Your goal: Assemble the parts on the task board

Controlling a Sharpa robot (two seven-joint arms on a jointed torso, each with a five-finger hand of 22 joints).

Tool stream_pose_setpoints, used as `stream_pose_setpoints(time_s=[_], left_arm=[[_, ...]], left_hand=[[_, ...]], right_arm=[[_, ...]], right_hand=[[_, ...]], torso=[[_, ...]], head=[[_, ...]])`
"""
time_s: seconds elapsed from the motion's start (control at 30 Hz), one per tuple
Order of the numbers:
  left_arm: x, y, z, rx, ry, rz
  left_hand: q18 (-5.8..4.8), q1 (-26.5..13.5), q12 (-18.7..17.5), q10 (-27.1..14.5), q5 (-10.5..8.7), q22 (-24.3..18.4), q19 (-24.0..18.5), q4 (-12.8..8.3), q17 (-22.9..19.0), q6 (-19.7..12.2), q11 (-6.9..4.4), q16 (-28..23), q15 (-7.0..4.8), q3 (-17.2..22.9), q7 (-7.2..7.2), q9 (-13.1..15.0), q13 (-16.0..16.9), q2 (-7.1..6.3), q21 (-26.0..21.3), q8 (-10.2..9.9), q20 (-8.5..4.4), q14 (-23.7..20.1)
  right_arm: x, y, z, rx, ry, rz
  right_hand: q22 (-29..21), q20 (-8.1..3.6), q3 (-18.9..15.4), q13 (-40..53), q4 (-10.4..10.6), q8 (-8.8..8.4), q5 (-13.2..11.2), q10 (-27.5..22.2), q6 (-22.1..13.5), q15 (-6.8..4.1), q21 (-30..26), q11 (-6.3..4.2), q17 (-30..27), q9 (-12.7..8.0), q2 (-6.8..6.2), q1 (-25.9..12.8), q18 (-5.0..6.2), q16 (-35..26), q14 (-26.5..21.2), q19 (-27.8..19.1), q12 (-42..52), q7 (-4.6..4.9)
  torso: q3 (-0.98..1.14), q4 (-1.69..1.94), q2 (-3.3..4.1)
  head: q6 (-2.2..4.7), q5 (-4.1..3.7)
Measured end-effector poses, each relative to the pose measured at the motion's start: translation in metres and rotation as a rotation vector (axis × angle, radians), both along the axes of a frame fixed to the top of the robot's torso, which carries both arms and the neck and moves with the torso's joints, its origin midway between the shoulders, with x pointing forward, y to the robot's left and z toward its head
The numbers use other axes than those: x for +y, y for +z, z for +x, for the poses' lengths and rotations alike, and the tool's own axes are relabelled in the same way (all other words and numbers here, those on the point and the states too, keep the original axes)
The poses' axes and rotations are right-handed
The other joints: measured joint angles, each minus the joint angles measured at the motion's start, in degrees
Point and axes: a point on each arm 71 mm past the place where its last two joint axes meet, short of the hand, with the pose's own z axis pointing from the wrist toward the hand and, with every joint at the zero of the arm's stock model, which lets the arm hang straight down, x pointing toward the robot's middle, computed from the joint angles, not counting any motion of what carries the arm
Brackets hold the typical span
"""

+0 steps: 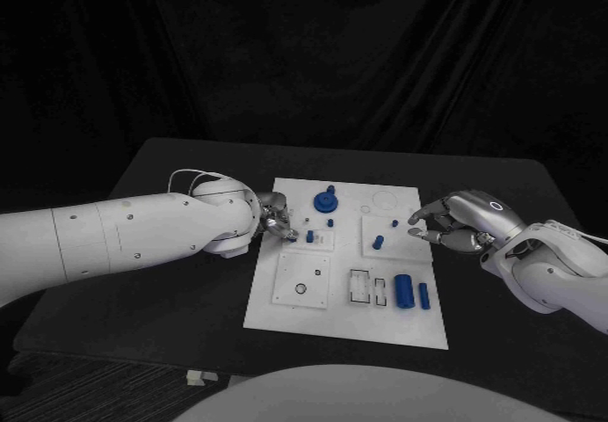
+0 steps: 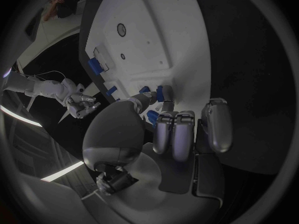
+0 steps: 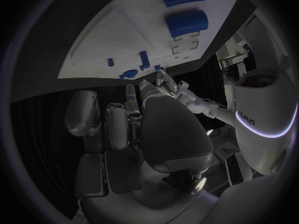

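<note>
Left robot hand [image 1: 277, 229] partly hidden

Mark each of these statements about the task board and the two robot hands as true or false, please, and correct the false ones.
1. The left hand is at the left edge of the task board. True.
2. Two blue cylinders, a thick one and a thin one, lie side by side in the near right part of the board. True.
3. The round blue part with a peg stands off the board, on the black table. False: it stands on the board, in its far part.
4. The right hand rests flat on the near left part of the board. False: it is over the board's far right edge, fingers curled.
</note>
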Motion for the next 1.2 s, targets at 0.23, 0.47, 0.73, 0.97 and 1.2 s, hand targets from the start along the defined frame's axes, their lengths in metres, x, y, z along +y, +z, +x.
stream_pose_setpoints(time_s=[0.23, 0.47, 0.73, 0.97, 1.2], left_arm=[[0.0005, -0.0013, 0.0010, 0.000, 0.002, -0.001], [0.0007, -0.0021, 0.0019, -0.005, 0.002, -0.008], [0.0008, -0.0025, 0.0015, -0.035, 0.004, -0.018], [-0.0005, -0.0018, 0.0016, -0.071, -0.009, -0.003], [-0.0012, -0.0011, 0.0014, -0.086, -0.022, 0.010]], left_hand=[[0.00, -1.7, 0.0, 0.0, -5.04, 0.0, -0.2, -0.7, 0.0, -0.1, 0.00, 0.0, 0.00, 0.7, 0.10, -0.9, 0.0, 1.19, -0.3, -0.7, 0.20, 0.0], [0.00, -1.7, 0.0, 0.0, -4.58, 0.0, -0.2, -0.8, 0.0, -0.1, 0.00, 0.0, 0.00, 0.1, 0.10, -1.0, 0.0, 1.13, -0.3, -0.6, 0.20, 0.0], [0.00, -1.7, 0.0, 0.0, -3.84, 0.0, -0.2, -0.8, 0.0, 0.0, 0.00, 0.0, 0.00, 0.1, -0.02, -1.1, 0.0, 1.13, -0.3, -0.7, 0.21, 0.0], [0.00, -2.0, 0.0, 0.0, -3.83, 0.0, -0.2, -0.8, 0.0, 0.1, 0.00, 0.0, 0.00, -0.2, -0.12, -1.2, 0.0, 1.35, -0.3, -0.7, 0.21, 0.0], [0.00, -2.0, 0.0, 0.0, -3.83, 0.0, -0.2, -0.6, 0.0, 0.1, 0.00, 0.0, 0.00, -0.4, -0.11, -1.2, 0.0, 1.35, -0.3, -0.7, 0.21, 0.0]], right_arm=[[-0.0001, -0.0004, 0.0002, 0.001, -0.001, -0.001], [-0.0004, -0.0006, 0.0001, 0.001, -0.002, -0.001], [-0.0011, -0.0010, -0.0001, 0.003, -0.003, -0.002], [-0.0009, -0.0015, -0.0003, 0.004, -0.002, -0.002], [-0.0011, -0.0019, -0.0005, 0.006, -0.003, -0.003]], right_hand=[[0.0, 0.00, 0.0, 0.0, 0.0, 0.00, 0.0, 0.0, 0.0, 0.00, 0.0, 0.00, 0.0, 0.0, 0.00, 0.0, 0.00, 0.0, 0.0, 0.0, 0.0, 0.00], [0.0, 0.00, 0.0, 0.0, 0.0, 0.00, 0.0, 0.0, 0.0, 0.00, 0.0, 0.00, 0.0, 0.0, 0.00, 0.0, 0.00, 0.0, 0.0, 0.0, 0.0, 0.00], [0.0, 0.00, 0.0, 0.0, 0.0, 0.00, 0.0, 0.0, 0.0, 0.00, 0.0, 0.00, 0.0, 0.0, 0.00, 0.0, 0.00, 0.0, 0.0, 0.0, 0.0, 0.00], [0.0, 0.00, 0.0, 0.0, 0.0, 0.00, 0.0, 0.0, 0.0, 0.00, 0.0, 0.00, 0.0, 0.0, 0.00, 0.0, 0.00, 0.0, 0.0, 0.0, 0.0, 0.00], [0.0, 0.00, 0.0, 0.0, 0.0, 0.00, 0.0, 0.0, 0.0, 0.00, 0.0, 0.00, 0.0, 0.0, 0.00, 0.0, 0.00, 0.0, 0.0, 0.0, 0.0, 0.00]], torso=[[0.01, -0.01, -0.02], [0.00, -0.04, -0.01], [-0.03, 0.01, 0.05], [-0.05, 0.02, 0.11], [-0.03, 0.05, 0.08]], head=[[0.00, 0.03], [0.00, -0.18], [0.00, -0.36], [0.00, -0.27], [0.00, -0.16]])
